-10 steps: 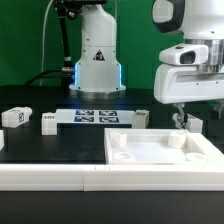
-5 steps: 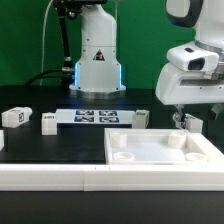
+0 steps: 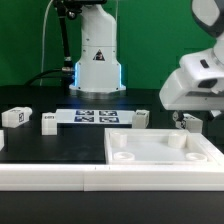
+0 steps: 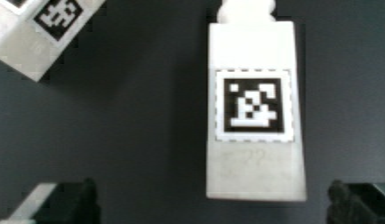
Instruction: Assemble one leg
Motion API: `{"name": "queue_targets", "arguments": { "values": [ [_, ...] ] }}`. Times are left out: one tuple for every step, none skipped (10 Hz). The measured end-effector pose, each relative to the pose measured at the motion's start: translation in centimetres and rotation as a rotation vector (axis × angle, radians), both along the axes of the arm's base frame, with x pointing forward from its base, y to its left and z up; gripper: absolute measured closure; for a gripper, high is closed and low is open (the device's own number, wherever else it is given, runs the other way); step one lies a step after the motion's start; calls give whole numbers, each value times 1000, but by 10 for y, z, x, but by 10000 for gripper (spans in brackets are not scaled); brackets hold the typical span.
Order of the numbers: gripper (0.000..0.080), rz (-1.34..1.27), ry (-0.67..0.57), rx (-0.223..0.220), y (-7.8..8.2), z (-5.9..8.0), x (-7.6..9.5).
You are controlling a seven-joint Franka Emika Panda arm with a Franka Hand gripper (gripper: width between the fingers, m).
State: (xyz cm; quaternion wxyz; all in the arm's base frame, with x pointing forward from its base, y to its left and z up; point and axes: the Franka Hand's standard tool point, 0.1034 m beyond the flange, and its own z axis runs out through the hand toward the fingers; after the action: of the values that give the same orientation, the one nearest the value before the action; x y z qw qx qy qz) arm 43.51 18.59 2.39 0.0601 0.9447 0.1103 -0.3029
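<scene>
front rail (image 3: 60, 178): a white bar along the near edge of the table (image 3: 40, 145); only the exterior view shows it.
panel (image 3: 160, 155): a large flat white square with round corner sockets, just behind the front rail and right of centre; exterior view only.
hand (image 3: 184, 121): at the far right, just beyond the panel's far edge. From outside, the bulky wrist housing hides most of it.
hand state: the wrist view shows the hand (image 4: 210, 206) with its two dark fingers (image 4: 61, 200) spread wide, released and gripping nothing.
leg (image 4: 255, 100): lies flat on the dark table under the hand, its tag (image 4: 255, 103) facing up. Bare table shows between it and each finger. In the exterior view the leg (image 3: 197, 124) is only a small white piece beside the hand.
leg axis: the long axis runs crosswise to the line joining the fingers, and the narrower stub end points away from them.
second tagged part (image 4: 47, 35): lies at an angle near the leg, apart from it.
small white blocks: one at far left (image 3: 15, 117), one beside it (image 3: 48, 122), one behind the panel (image 3: 142, 118).
marker board (image 3: 95, 116): flat, mid-table.
robot base (image 3: 97, 60): farthest back.
</scene>
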Motion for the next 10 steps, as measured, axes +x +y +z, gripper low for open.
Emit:
{"name": "queue_targets", "arguments": {
  "values": [
    [150,-34,67,-5,-1,1,-5],
    [150,-47,90,-7,-2,1,-4],
    [150,-53,91,-5,-2,0,-5],
    [150,-55,86,-5,-2,-3,-7],
    [150,-54,93,-8,-3,-6,-13],
    [150,-54,90,-8,-1,-10,-17],
    [150,-53,98,-13,-1,-13,-24],
    [150,-49,105,-15,0,-14,-29],
    [150,-41,106,-12,5,-14,-31],
    [150,-38,104,-9,8,-13,-30]
  ]
}}
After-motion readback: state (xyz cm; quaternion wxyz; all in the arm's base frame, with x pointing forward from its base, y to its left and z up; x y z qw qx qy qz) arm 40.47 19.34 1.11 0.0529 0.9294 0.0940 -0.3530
